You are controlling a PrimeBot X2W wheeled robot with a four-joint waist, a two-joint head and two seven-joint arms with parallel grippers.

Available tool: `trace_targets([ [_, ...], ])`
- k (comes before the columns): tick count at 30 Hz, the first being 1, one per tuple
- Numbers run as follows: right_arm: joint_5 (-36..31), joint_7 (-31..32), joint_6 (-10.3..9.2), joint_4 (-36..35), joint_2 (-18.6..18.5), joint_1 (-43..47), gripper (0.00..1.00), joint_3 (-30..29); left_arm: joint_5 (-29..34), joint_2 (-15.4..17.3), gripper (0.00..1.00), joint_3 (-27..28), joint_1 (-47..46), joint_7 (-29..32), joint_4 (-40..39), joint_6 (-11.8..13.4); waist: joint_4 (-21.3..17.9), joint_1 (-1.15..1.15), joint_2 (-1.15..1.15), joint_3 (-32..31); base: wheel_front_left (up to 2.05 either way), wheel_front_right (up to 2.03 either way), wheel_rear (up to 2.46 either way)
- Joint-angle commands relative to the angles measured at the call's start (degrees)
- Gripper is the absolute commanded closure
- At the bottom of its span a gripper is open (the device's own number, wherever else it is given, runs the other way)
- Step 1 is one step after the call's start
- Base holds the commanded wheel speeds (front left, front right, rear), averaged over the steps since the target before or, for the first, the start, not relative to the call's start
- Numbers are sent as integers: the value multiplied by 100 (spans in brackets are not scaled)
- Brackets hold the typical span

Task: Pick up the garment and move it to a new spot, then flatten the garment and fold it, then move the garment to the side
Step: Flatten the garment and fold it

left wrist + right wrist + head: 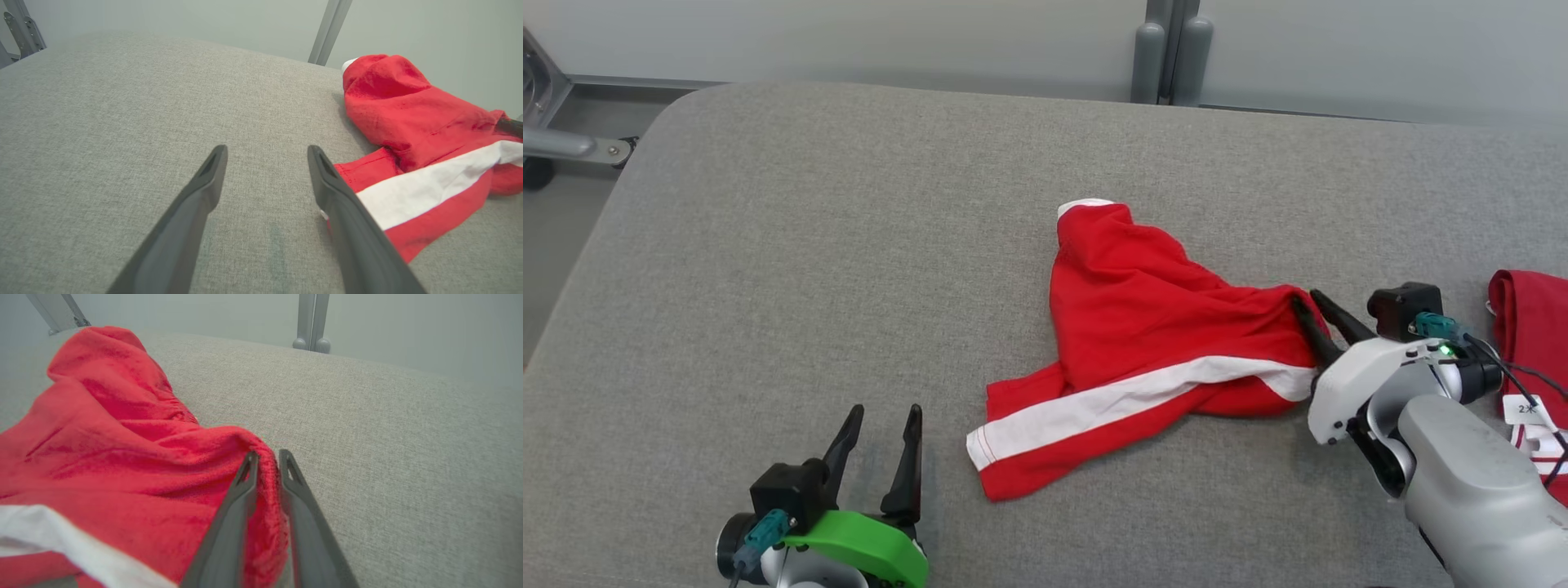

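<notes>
Seemingly soft, limp red cloth garment with white stripe (1143,327), pinched at right edge by right tool (1304,298); left tool (885,410) released.

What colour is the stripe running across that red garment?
White: the stripe on the garment shows best in the head view.

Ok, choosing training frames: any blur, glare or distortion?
Head view: sharp, evenly lit, no glare on the red garment. Left wrist view: wide-angle stretch, the left gripper fingers loom large. Right wrist view: fabric nearest the right gripper looks soft.
</notes>
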Motion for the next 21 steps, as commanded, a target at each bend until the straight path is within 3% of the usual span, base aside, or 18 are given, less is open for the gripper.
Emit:
trace_targets([
  [1, -102, -14, -10, -26, 27, -59, 0, -79, -39, 7, 0, -18, -74, 3, 23, -3, -2, 0, 0, -17, 0, 0, 0],
  [11, -1397, -15, -10, -1198, 427, 1148, 0, -1962, -306, 6, 0, -471, 252, 3, 22, -3, -375, 0, 0, -423, 0, 0, 0],
  [21, -1879, -15, -10, -1677, 700, 2336, 0, -2583, -565, 7, 0, -679, 461, 3, 290, -3, -742, 0, 0, -596, 0, 0, 0],
])
